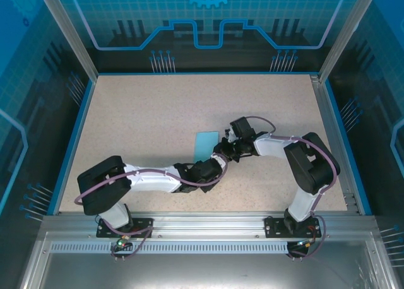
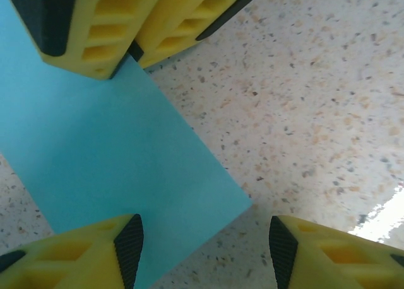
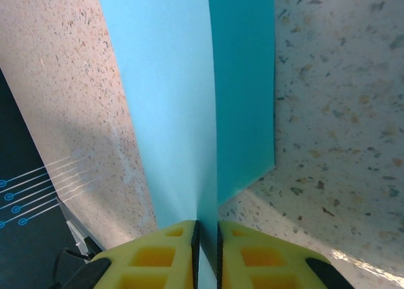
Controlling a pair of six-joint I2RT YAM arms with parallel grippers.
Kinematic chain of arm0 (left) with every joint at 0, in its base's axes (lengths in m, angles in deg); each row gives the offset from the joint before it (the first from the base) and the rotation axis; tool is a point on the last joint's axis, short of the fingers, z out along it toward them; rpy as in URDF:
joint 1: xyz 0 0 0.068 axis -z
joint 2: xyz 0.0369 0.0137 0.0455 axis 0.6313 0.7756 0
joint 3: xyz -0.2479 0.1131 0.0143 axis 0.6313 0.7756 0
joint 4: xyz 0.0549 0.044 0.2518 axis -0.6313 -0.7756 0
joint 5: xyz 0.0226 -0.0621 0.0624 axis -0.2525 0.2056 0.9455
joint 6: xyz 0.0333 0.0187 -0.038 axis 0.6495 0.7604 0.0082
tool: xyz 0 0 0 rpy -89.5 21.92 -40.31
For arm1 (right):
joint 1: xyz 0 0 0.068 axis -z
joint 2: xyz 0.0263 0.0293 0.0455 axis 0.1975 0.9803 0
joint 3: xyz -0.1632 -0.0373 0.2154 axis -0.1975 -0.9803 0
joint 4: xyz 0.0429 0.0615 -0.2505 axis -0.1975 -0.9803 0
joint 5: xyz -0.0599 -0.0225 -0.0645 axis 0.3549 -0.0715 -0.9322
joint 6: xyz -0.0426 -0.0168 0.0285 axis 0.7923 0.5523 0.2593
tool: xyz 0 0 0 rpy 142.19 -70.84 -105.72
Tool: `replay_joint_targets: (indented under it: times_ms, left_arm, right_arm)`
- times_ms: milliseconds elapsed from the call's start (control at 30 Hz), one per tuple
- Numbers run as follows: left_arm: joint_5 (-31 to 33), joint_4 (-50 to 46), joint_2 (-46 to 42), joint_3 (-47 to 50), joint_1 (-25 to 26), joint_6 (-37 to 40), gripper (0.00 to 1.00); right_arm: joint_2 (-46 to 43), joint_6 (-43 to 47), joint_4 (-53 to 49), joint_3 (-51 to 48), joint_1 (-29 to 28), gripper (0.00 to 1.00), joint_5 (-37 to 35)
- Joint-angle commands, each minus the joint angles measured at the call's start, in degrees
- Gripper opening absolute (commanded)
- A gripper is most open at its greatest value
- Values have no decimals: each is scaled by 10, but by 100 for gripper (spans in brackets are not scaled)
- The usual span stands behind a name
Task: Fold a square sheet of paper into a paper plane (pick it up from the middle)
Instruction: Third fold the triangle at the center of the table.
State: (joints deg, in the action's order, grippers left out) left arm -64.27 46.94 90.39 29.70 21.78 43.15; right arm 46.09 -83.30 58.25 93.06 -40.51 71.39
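Right claw (image 3: 206, 232): fingers together, clamped on one edge of the paper sheet (image 3: 167, 81).
Paper sheet: cyan, plain, near the table's middle; pinched part rises into the right claw, the rest lies flat beside it.
Left claw (image 2: 205, 251): jaws apart, low over a corner of the sheet; one finger above paper, the other above bare table; contact can't tell.
Arms: both reach inward, claws close together at the sheet.
Table (image 1: 139, 125): speckled beige.
Walls (image 1: 38, 81): blue printed panels around the table.
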Motion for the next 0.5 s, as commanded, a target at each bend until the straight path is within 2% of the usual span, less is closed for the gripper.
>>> replay_joint_targets:
  times_ms: [0,100,333,467]
  left_arm:
    - [42,22,9,-20,4,10,57]
    - [51,26,6,-21,4,7,51]
    - [52,18,0,-24,4,-4,20]
    - [45,12,-7,-27,3,-6,9]
  right_arm:
    - [-8,-3,-11,9,8,17,14]
    - [-11,-1,-15,6,11,17,13]
    - [-14,1,-16,2,15,18,11]
    - [-17,4,-22,1,18,18,7]
